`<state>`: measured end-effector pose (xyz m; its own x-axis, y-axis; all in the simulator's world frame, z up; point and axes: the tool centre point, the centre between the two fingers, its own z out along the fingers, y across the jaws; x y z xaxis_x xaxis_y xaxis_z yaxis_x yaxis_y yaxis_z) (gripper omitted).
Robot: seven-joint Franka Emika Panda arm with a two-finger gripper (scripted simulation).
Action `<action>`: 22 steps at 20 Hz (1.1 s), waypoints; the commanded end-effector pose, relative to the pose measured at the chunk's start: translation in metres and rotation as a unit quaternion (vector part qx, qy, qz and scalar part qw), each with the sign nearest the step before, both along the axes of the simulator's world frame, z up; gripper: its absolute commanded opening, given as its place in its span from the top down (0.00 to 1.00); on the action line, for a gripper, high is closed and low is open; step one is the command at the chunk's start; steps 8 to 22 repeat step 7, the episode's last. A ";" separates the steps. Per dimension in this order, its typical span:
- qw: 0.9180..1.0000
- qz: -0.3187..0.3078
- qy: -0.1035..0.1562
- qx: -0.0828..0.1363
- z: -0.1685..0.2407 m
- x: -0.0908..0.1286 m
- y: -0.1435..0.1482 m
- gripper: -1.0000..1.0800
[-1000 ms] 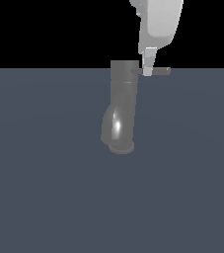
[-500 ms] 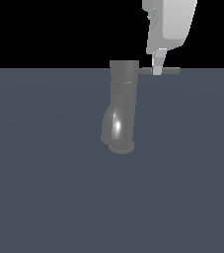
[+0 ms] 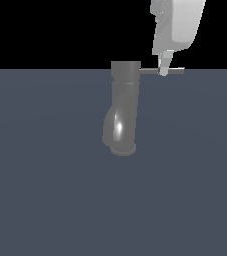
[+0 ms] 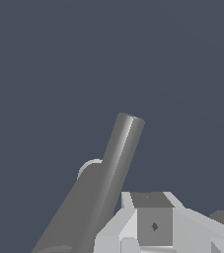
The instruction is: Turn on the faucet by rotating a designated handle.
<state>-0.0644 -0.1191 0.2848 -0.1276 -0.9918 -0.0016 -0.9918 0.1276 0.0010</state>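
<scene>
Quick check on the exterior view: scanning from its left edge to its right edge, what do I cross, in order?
Faucet → handle sticking out toward the exterior view's right → tool coming down onto the handle partway along the bar. The bar's free end reaches a little past the tool.

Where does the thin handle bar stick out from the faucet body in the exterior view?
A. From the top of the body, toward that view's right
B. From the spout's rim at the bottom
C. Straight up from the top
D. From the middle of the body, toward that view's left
A: the handle runs level from the top of the faucet toward the exterior view's right, where the gripper meets it.
</scene>
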 end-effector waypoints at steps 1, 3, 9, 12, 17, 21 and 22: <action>1.000 -0.017 -0.001 -0.001 0.000 0.001 -0.024 1.00; 1.000 -0.018 -0.001 -0.001 0.000 0.004 -0.029 1.00; 1.000 -0.019 0.000 -0.001 0.000 0.009 -0.037 1.00; 1.000 -0.019 0.000 -0.001 0.000 0.009 -0.037 1.00; 1.000 -0.019 0.000 -0.001 0.000 0.009 -0.037 1.00; 1.000 -0.019 0.000 -0.001 0.000 0.009 -0.037 1.00; 1.000 -0.019 0.000 -0.001 0.000 0.009 -0.037 1.00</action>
